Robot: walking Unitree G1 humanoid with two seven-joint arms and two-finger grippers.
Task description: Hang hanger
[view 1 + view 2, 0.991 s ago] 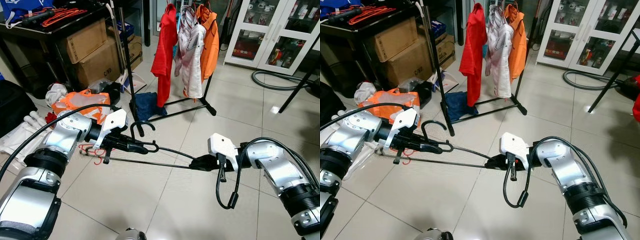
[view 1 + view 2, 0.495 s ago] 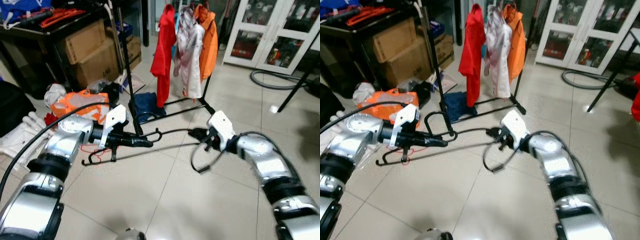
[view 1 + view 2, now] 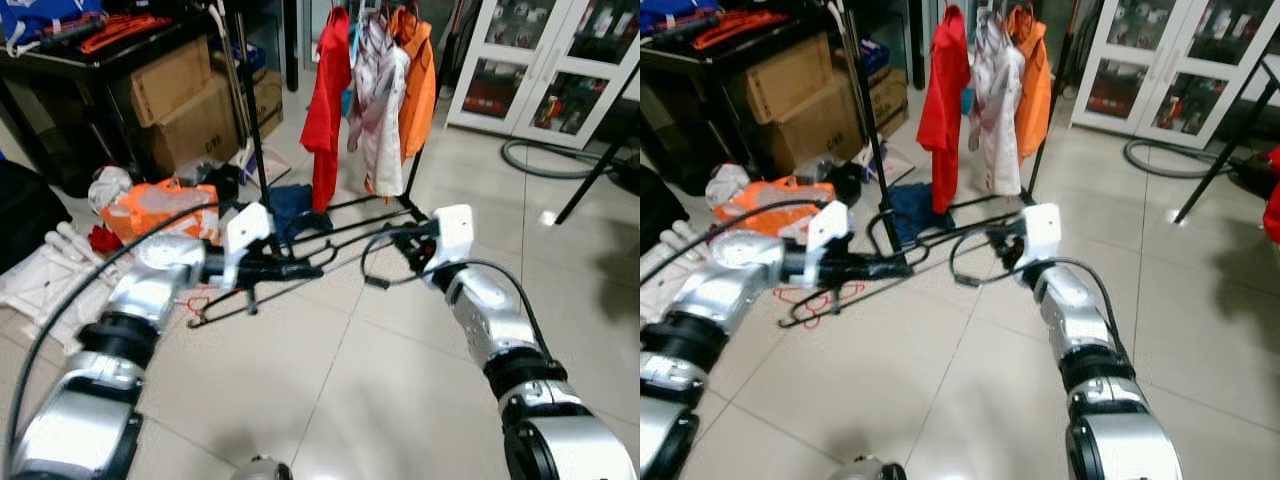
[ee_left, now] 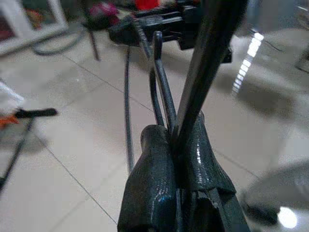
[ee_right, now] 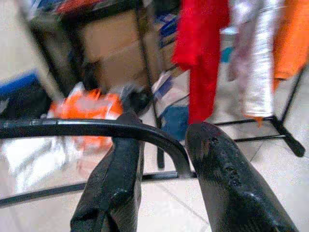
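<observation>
Spanning both hands, hanger (image 3: pixel 300 272) lies roughly level, seemingly.

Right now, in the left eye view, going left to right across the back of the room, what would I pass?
Cardboard boxes → red jacket → white garment → orange jacket → glass-door cabinet.

a black hanger (image 3: pixel 300 280), red (image 3: pixel 328 100), white (image 3: pixel 383 110) and orange (image 3: pixel 420 85) garments, brown cardboard boxes (image 3: pixel 175 100).
</observation>
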